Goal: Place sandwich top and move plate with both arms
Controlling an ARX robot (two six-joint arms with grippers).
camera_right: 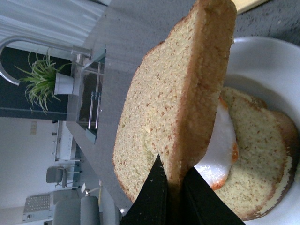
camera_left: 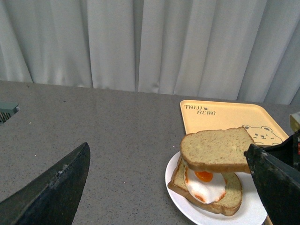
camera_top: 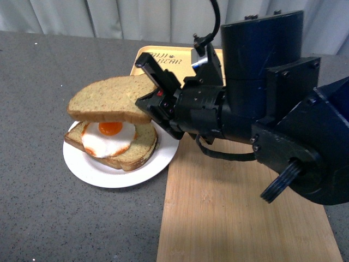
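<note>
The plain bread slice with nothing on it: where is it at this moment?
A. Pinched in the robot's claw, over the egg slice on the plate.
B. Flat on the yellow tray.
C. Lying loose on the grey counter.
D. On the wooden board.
A: the right gripper is clamped on one edge of the sandwich top, holding it over the fried egg on the plate.

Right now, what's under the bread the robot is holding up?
A fried egg on another bread slice, on the white plate. The sandwich top covers their far part.
</note>
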